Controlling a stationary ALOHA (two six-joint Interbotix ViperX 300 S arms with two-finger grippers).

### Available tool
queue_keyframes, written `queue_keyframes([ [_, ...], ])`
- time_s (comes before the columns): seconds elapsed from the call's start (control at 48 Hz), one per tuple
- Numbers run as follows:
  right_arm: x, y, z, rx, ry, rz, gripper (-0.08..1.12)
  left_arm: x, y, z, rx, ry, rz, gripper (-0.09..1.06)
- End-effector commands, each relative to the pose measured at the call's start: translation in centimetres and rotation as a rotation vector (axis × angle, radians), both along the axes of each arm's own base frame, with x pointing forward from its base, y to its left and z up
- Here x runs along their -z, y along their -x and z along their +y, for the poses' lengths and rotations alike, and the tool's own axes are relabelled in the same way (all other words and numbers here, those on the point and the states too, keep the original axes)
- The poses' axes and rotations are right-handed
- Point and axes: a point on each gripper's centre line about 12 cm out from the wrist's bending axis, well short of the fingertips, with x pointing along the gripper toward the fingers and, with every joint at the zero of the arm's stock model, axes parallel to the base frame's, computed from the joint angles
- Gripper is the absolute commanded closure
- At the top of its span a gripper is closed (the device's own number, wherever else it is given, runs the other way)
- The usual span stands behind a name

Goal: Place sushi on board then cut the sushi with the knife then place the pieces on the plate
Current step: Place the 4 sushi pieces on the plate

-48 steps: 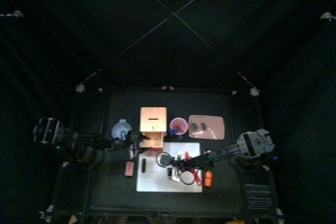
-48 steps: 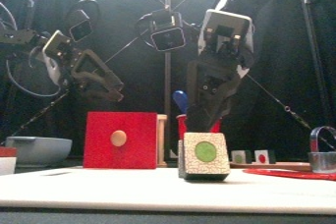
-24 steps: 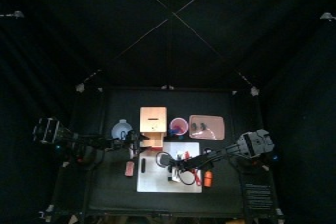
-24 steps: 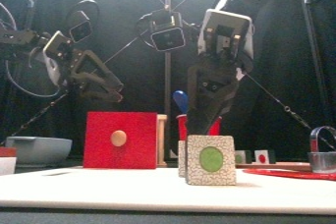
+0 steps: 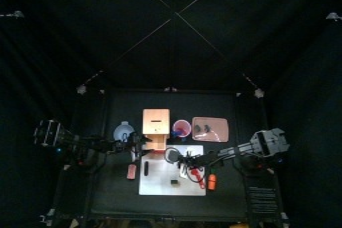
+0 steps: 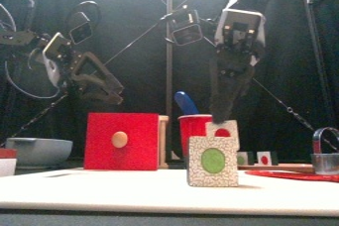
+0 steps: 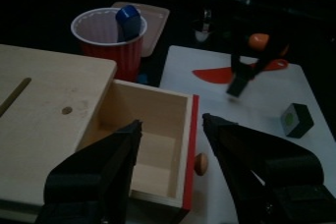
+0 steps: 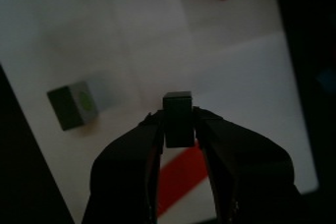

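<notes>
A dark green sushi piece (image 6: 212,163) with a green centre stands upright on the white cutting board (image 5: 160,182); it also shows in the left wrist view (image 7: 300,120) and the right wrist view (image 8: 77,105). My right gripper (image 6: 233,76) hangs above and slightly right of the piece, shut on a second sushi piece, clear of the first. My left gripper (image 7: 184,159) is open over the open drawer of the wooden box (image 7: 144,140), left of the board (image 7: 197,100). The pink tray (image 5: 210,128) lies at the back right.
A red cup (image 6: 196,131) with a blue knife (image 6: 184,103) stands behind the board beside the box's red drawer front (image 6: 122,141). The blue-grey bowl (image 6: 38,151) is at the left. A metal cutter (image 6: 326,151) and small toy foods (image 6: 264,158) are at the right.
My right gripper has lifted with a second sushi piece and moved right, away from the piece on the board. The piece has shifted slightly right and turned. The left arm has not moved.
</notes>
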Motion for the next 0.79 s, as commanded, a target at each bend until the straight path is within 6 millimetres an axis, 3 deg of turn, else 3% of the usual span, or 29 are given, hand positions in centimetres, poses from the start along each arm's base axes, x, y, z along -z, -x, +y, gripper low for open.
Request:
queue_keyframes([
  [0.021,-2.6,3.3,-3.2,0.106,-0.003,-0.064,0.40,-0.5,-0.2,0.1,-0.005,-0.004,-0.018,0.08],
  [0.167,-2.8,9.7,-7.7,0.323,-0.024,-0.101,0.40,-0.5,-0.2,0.1,-0.002,-0.005,-0.018,0.08],
  [0.312,-1.1,15.7,-10.5,0.553,-0.080,-0.119,0.40,-0.5,-0.3,0.1,-0.001,-0.006,-0.020,0.08],
  [0.396,-0.8,17.8,-11.7,0.674,-0.117,-0.188,0.40,-0.5,-0.2,0.1,-0.003,-0.006,-0.019,0.08],
  [0.542,0.5,19.4,-13.4,0.782,-0.110,-0.255,0.40,-0.4,-0.2,0.3,-0.005,-0.009,-0.016,0.08],
  [0.792,2.8,18.6,-16.0,0.826,-0.091,-0.217,0.39,-0.4,-0.2,0.3,-0.002,-0.013,-0.014,0.08],
])
